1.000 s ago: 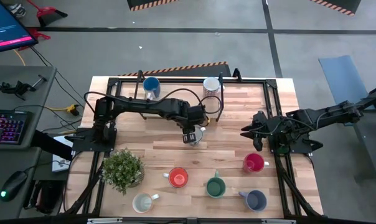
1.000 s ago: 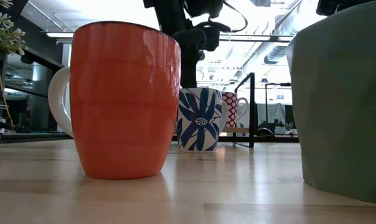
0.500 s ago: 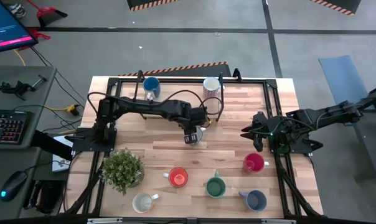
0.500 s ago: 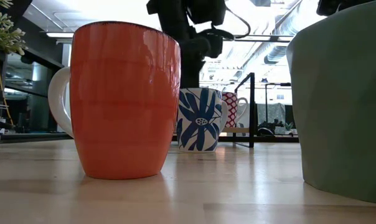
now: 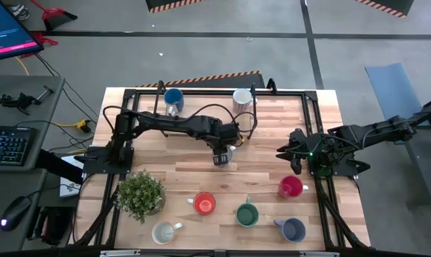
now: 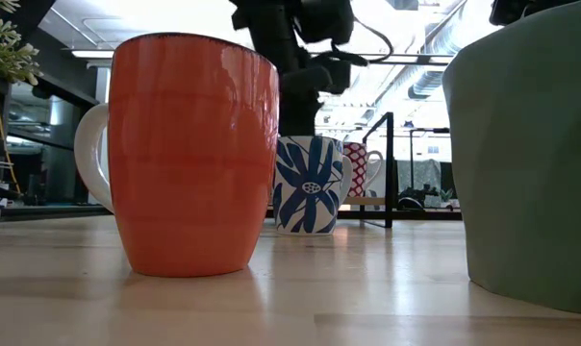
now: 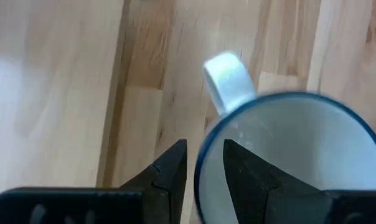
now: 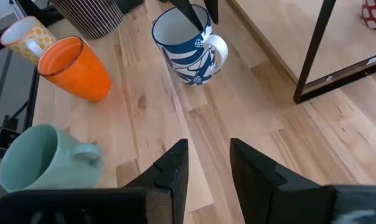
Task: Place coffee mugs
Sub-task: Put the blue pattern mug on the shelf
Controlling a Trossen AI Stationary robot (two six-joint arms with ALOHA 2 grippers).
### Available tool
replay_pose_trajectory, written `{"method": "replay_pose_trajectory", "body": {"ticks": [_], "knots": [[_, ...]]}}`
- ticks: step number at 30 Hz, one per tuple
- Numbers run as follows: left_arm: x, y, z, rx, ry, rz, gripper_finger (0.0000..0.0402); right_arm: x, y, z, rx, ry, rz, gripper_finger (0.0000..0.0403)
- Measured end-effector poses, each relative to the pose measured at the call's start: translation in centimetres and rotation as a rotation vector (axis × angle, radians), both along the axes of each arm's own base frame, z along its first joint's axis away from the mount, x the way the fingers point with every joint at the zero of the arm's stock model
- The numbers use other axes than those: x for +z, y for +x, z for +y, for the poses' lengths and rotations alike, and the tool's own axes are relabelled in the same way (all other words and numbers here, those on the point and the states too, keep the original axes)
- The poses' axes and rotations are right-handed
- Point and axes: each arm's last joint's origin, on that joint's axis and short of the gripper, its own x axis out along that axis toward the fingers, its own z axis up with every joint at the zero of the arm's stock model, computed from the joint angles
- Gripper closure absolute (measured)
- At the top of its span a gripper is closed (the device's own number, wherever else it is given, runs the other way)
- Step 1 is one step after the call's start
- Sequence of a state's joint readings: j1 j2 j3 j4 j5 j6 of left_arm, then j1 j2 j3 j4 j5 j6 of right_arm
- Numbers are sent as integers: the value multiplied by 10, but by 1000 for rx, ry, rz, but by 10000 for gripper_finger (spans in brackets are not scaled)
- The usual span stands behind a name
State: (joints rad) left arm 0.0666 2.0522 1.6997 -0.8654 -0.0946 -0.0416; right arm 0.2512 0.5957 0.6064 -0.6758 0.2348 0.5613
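A white mug with a blue flower pattern [image 5: 227, 150] [image 6: 310, 183] [image 8: 187, 46] stands upright on its base mid-table. My left gripper [image 5: 220, 155] [image 7: 205, 171] comes down on it and is closing on its rim. My right gripper [image 5: 287, 158] [image 8: 208, 162] waits by the table's right side with a narrow gap between its fingers, touching nothing. The other mugs stand on their bases: blue [image 5: 173, 98] and white-patterned [image 5: 242, 98] at the far edge, red [image 5: 290, 187], orange [image 5: 203, 204], green [image 5: 247, 214], slate-blue [image 5: 292, 229] and cream [image 5: 163, 232] near the front. My left gripper straddles the patterned mug's wall at the rim [image 7: 199, 163], close beside the handle [image 7: 228, 81]. One finger [image 7: 244, 180] is inside the mug and one [image 7: 169, 177] outside. The fingers come from above, pointing down. The mug stands upright on the table.
A leafy potted plant [image 5: 140, 194] stands near the front left. A black frame [image 5: 312, 114] runs along the far and right sides. Bare wood lies between the patterned mug and the front row of mugs.
My left arm's wrist has crept slightly down and toward the table's right above the patterned mug, while the fingers stay at the rim. The mug has kept its place on the table.
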Motion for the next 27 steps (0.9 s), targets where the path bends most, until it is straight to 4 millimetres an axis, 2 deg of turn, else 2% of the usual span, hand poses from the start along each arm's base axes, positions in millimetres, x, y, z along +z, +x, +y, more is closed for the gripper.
{"method": "replay_pose_trajectory", "body": {"ticks": [7, 9, 12, 18, 21, 27], "knots": [[-21, 6, -2, -1, -14, 46, 314, 0, 0, 1, 14, 33, 6, 304], [-22, 7, -3, 1, -4, 44, 330, -1, 0, 1, 19, 36, 12, 304], [-22, 6, -3, 13, -9, 52, 381, -1, -1, 1, 20, 34, 23, 304], [-17, 7, -3, 18, -28, 50, 389, -3, -2, 1, 22, 29, 43, 304], [-7, 9, -4, 7, -55, 35, 390, -4, -3, 0, 22, 25, 55, 304], [44, 2, -7, -1, 2, 43, 390, -4, -3, 0, 22, 24, 55, 304]]}}
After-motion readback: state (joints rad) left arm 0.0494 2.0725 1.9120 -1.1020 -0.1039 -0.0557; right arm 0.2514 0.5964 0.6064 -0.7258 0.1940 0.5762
